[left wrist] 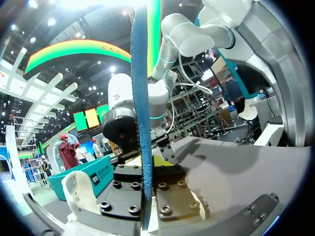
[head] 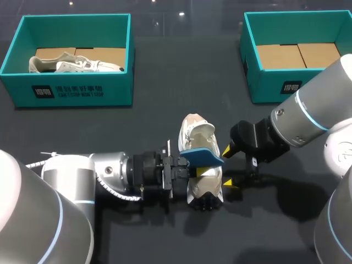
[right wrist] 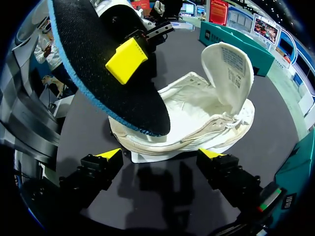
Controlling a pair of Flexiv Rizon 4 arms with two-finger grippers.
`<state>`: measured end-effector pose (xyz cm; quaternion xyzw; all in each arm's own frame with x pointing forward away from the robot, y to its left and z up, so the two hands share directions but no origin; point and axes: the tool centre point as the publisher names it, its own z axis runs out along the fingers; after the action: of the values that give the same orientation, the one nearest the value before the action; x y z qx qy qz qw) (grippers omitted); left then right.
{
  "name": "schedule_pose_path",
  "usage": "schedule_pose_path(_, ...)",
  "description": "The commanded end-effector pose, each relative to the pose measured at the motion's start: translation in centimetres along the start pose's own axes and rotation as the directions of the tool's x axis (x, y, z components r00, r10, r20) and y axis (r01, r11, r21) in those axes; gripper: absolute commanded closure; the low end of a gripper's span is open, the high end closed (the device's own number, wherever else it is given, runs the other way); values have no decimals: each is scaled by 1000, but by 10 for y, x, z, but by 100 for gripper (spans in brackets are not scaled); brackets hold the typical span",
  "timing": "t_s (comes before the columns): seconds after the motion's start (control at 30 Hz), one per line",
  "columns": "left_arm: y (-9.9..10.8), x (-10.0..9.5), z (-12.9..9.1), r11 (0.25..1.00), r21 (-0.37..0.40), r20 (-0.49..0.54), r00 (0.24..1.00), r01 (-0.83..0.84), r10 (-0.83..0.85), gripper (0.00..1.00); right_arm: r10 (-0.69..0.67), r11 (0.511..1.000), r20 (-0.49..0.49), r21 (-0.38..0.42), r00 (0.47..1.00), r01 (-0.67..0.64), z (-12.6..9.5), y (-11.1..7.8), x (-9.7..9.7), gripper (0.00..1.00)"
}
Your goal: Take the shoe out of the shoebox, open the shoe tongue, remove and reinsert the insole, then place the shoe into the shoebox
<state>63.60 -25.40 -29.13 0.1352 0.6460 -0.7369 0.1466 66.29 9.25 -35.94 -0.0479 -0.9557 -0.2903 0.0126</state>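
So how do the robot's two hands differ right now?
The left hand is shut on the blue insole; the right hand is open and empty. The left hand holds its load above the shoe; the right hand sits low beside the shoe, not touching it. Both have yellow fingertips and face the shoe from opposite sides.

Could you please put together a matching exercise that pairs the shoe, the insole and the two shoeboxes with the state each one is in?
Things:
1. white lace-up shoe
2. flat insole with a blue top
3. teal cardboard shoebox on the left
4. teal cardboard shoebox on the right

States:
A. holds only brown cardboard
B. gripped by the left end effector
C. lies on the dark table with its tongue opened up
D. has a pale shoe inside

Pairs: 1-C, 2-B, 3-D, 4-A
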Motion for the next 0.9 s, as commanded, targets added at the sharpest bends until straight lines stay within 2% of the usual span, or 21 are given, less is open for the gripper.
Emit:
schedule_pose_path(0.03, 9, -1, 1, 1000, 13, -4, 1000, -1, 1, 100, 0, 1000, 3, 1, 1000, 0, 1, 0, 1, 0)
schedule_pose_path(0.7, 43, -9, -1, 1000, -7, -34, 999, -15, 15, 100, 0, 1000, 3, 1, 1000, 0, 1, 0, 1, 0)
schedule_pose_path(0.9, 54, -9, -3, 998, -47, -44, 999, -35, 33, 100, 0, 1000, 3, 1, 1000, 0, 1, 0, 1, 0)
